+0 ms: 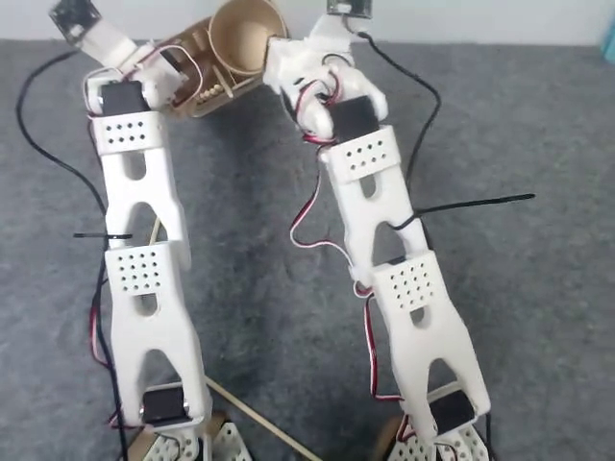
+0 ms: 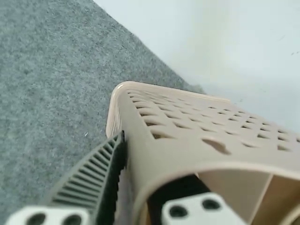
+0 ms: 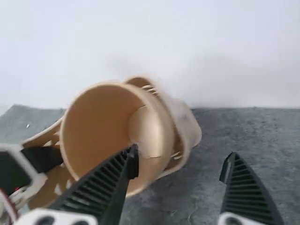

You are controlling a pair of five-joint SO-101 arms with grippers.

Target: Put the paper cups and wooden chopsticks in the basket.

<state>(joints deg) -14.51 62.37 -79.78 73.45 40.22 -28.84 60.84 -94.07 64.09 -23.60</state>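
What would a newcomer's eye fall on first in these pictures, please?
First the paper cup, mouth toward the high camera, up against the tilted basket at the far edge of the grey mat. The left gripper is clamped on the basket's rim, while the right gripper stands open just before the cup. A wooden chopstick lies near the arms' bases.

The left arm (image 1: 142,230) and right arm (image 1: 389,221) stretch forward side by side; the left gripper (image 2: 140,180) pinches the basket (image 2: 197,126) rim, the right gripper (image 3: 180,185) spreads wide
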